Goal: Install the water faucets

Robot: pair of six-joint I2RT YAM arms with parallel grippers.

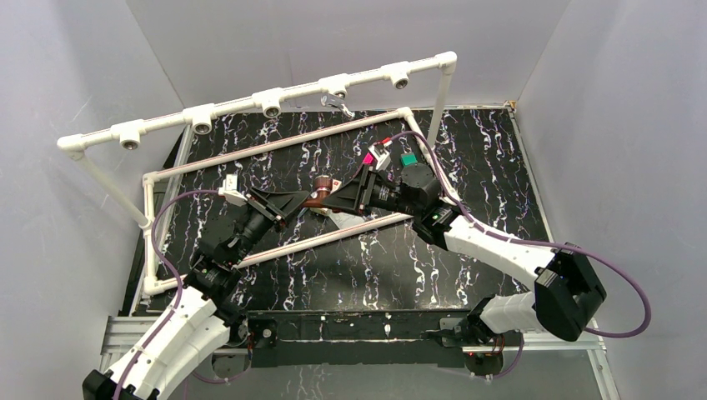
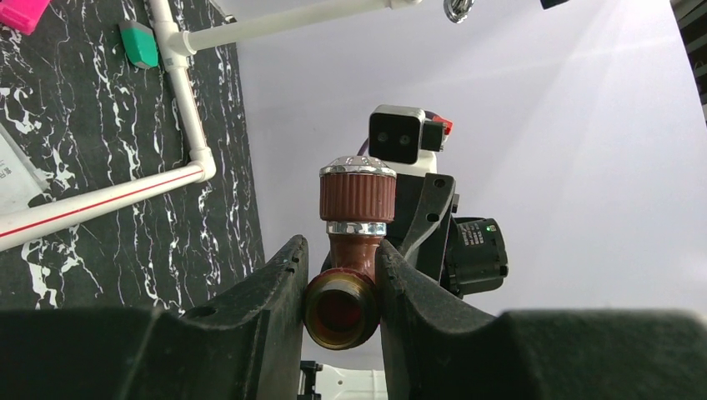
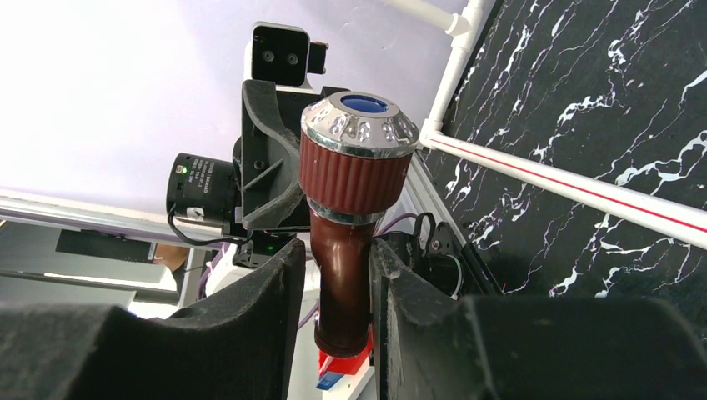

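Observation:
The dark reddish-brown faucet [image 1: 319,192] hangs above the middle of the table, between my two grippers. My left gripper [image 1: 305,201] is shut on its brass-coloured threaded inlet [image 2: 342,307], both fingers pressed against it, with the ribbed knob [image 2: 358,196] pointing to the back. My right gripper [image 1: 331,197] stands around the spout [image 3: 343,283]. Its right finger [image 3: 392,287] touches the spout and a narrow gap shows at its left finger. The shiny silver faucet [image 1: 335,102] hangs from the raised white pipe rail at the back.
The raised pipe rail [image 1: 242,106] carries several tee sockets. A white pipe frame [image 1: 275,146] lies on the black marbled table. A pink strip [image 1: 368,157] and a green block [image 1: 408,159] lie behind the right gripper. White walls close in on both sides.

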